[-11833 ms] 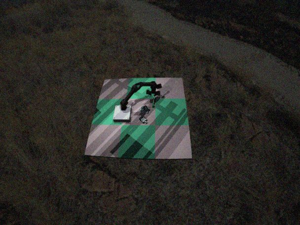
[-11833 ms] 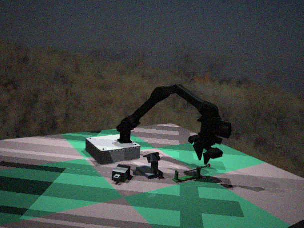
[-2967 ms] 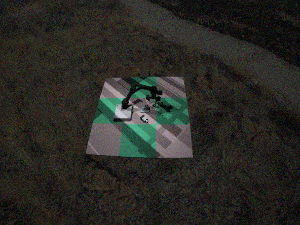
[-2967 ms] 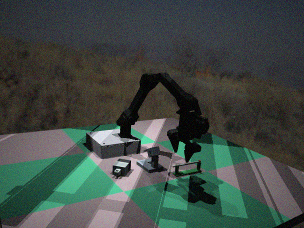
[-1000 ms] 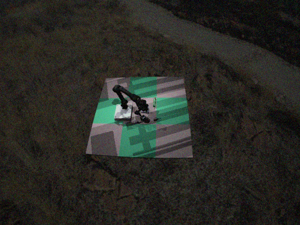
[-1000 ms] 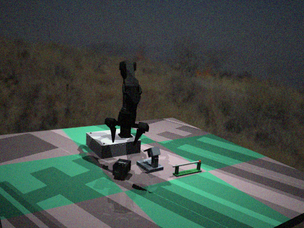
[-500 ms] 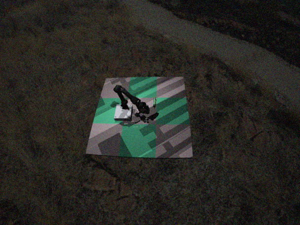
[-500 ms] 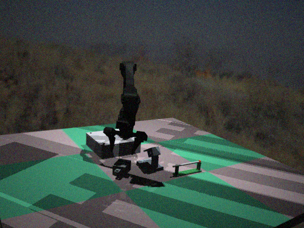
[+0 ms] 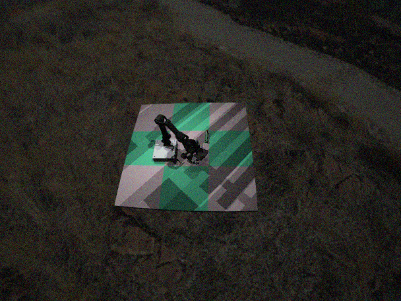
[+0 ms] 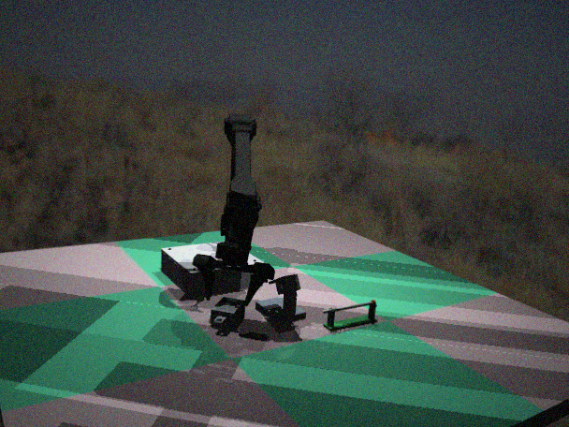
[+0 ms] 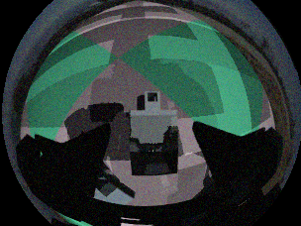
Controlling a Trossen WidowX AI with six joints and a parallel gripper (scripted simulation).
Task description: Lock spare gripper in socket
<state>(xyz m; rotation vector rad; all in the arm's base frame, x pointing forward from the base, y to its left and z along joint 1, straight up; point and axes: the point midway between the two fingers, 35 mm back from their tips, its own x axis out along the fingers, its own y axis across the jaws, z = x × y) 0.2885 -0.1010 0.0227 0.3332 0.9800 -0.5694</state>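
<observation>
My gripper [image 10: 227, 301] [image 11: 152, 127] is open and empty, pointing down, with one finger on each side of the spare gripper [image 10: 227, 313] [image 11: 150, 130], a small grey and dark block lying on the table. Its square spigot [image 11: 151, 100], with a dark opening, points away from the robot base. The mount's socket [image 10: 288, 283] stands on a dark post to the right in the exterior view; part of the mount [image 11: 112, 187] shows at the wrist view's lower left. The pin [image 10: 348, 307] [image 9: 206, 136] lies across the green rack [image 10: 350, 323]. Whether the fingers touch the block is unclear.
The robot base [image 9: 164, 152] [image 10: 201, 255] is a white-topped box behind the spare gripper. The mount stands between the spare gripper and the rack, close beside my gripper. The patterned table [image 9: 185, 188] [image 10: 328, 384] has dark arm shadows around the block.
</observation>
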